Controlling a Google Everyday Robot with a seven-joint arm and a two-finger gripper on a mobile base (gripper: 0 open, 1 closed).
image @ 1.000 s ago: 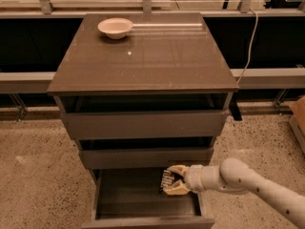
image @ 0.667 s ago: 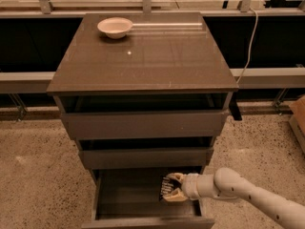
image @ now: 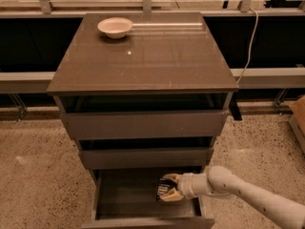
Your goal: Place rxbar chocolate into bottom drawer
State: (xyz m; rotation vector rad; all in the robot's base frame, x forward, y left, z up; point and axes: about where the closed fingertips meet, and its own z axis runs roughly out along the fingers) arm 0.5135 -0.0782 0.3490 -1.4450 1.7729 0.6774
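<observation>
The bottom drawer of the grey-brown cabinet is pulled open, showing a dark shallow box. My gripper reaches in from the right on a white arm and sits inside the drawer's right half, just above its floor. It is shut on the rxbar chocolate, a small black wrapped bar with white lettering, held between the tan fingers.
The two wider drawers above stand slightly ajar. A white bowl sits at the back left of the cabinet top. A cable hangs at the right. Speckled floor surrounds the cabinet; a cardboard box stands at the far right.
My gripper with the bar has moved lower and a little left, deeper into the bottom drawer.
</observation>
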